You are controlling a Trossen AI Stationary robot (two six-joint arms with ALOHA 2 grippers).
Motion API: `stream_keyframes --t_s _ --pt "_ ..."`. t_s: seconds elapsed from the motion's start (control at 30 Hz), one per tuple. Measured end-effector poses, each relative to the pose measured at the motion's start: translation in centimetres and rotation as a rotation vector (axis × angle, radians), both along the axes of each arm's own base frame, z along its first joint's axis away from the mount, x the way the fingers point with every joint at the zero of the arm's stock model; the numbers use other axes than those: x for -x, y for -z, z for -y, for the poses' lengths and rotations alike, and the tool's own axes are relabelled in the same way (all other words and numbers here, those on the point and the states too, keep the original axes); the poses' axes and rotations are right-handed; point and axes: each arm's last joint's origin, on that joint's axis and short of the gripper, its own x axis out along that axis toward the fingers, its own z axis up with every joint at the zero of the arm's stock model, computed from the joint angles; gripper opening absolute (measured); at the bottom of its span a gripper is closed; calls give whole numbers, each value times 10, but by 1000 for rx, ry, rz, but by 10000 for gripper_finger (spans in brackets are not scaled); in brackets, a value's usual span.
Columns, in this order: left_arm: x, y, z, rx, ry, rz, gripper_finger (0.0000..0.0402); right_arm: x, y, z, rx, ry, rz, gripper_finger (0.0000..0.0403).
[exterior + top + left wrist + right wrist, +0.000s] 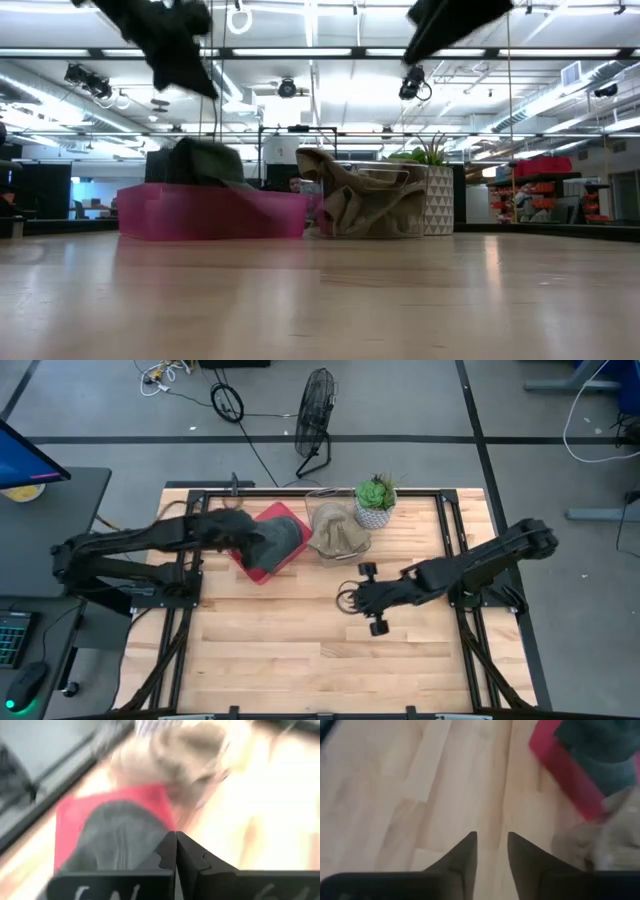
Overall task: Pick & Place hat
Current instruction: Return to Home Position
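Over the bare wooden table [300, 650], the right gripper [491, 834] hangs empty, its fingers a narrow gap apart. Farther back, the left gripper [176, 832], fingers pressed together and holding nothing, hovers above the pink bin [258, 572], which holds the black cap [278, 540]. A tan hat [338, 535] lies just beside the bin, with a potted plant [376, 495] behind it.

Black cap lying in the pink bin

The soft black fabric cap [272, 542] lay crumpled in a heap inside the rectangular pink plastic bin [287, 512], bulging above its rim. The bin sat angled on the far half of the wooden table [300, 650], left of centre.
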Motion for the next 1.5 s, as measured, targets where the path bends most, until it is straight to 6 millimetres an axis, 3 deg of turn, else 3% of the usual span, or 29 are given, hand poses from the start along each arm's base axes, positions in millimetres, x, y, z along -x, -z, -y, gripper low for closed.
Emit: stream_keyframes --t_s 0.13,0.23,0.47,0.63,0.87,1.17,1.5 --pt "26 -18 12 -54 42 112 6 19 -29 8 -30 51 114 73" --pt "41 -13 18 -70 70 141 6 32 -36 16 -6 145 202 49" --pt "60 30 27 -106 122 251 4 66 0 30 -70 265 306 5" --pt "61 58 30 -156 201 405 5 97 6 42 -143 276 498 9" --pt "68 59 32 -172 248 504 5 145 19 59 -226 299 715 3" --pt "95 50 35 -220 248 613 4 178 54 74 -267 385 866 8" --pt "93 92 35 -254 283 630 4 188 79 77 -269 381 891 7"
